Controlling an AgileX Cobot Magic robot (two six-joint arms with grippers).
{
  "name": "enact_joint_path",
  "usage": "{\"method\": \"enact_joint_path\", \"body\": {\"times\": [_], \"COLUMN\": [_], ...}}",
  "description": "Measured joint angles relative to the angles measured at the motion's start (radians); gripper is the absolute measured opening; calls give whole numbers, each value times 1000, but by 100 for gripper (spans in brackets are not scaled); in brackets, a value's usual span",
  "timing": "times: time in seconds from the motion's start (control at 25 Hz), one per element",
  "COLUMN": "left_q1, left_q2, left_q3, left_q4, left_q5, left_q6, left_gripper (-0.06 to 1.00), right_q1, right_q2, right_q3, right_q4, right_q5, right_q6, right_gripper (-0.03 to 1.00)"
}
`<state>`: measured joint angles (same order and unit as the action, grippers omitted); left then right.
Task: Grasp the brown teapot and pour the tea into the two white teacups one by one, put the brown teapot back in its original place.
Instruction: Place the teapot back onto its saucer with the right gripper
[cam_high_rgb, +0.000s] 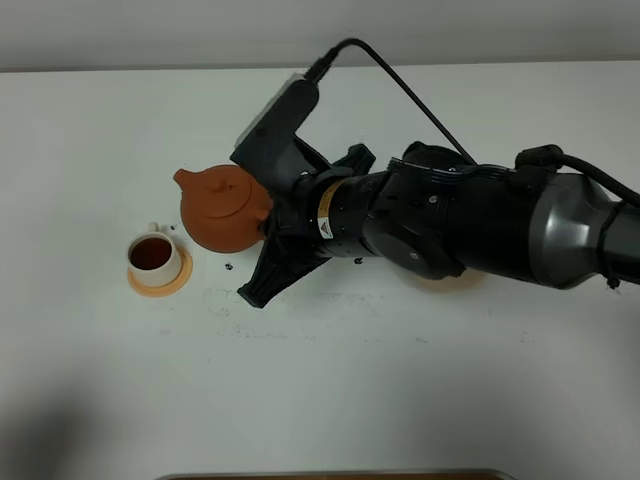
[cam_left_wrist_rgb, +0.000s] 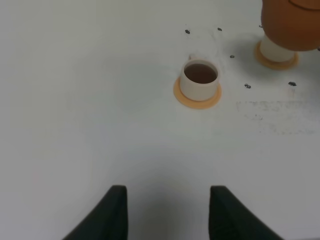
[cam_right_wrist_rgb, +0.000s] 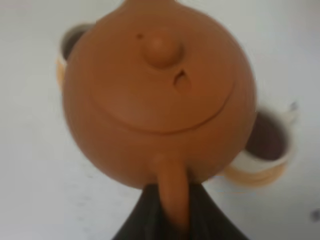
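White tabletop (cam_high_rgb: 420, 400), speckled with dark drips. Right gripper (cam_right_wrist_rgb: 172, 200) clamped on brown teapot (cam_high_rgb: 222, 207) handle, spout pointing straight ahead of fingers, past both teacups (cam_left_wrist_rgb: 200, 80); saucer (cam_high_rgb: 440, 283) behind, under the arm. Left gripper (cam_left_wrist_rgb: 167, 210) parted, empty.

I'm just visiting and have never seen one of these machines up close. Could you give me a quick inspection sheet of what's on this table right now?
Surface: white table, faint smudges and small dark specks near the cups.
Job's things: brown teapot held off the table over the second white cup; first white cup full of dark tea on its orange coaster; pale saucer mostly hidden under the arm.
Clutter: nothing seen beyond the specks.
Claws: right claw shut on the teapot's handle; left claw open, holding nothing.
Cables: black cable running to the right wrist camera.
Surroundings: wooden edge at the table's near side.
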<state>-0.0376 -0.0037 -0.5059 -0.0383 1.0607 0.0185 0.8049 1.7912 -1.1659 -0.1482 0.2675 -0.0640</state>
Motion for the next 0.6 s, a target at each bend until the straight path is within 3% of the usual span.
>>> {"method": "enact_joint_path", "body": {"times": [0.2, 0.6], "left_q1": [0, 0], "left_q2": [0, 0], "left_q3": [0, 0], "left_q4": [0, 0], "left_q5": [0, 0], "left_q6": [0, 0], "left_gripper": [41, 41], "right_q1": [-15, 23], "right_q2": [10, 70], "right_q3": [110, 156], "right_q4": [167, 204], "right_q5": [-146, -195], "right_q6": [0, 3], "right_gripper": [12, 12]}}
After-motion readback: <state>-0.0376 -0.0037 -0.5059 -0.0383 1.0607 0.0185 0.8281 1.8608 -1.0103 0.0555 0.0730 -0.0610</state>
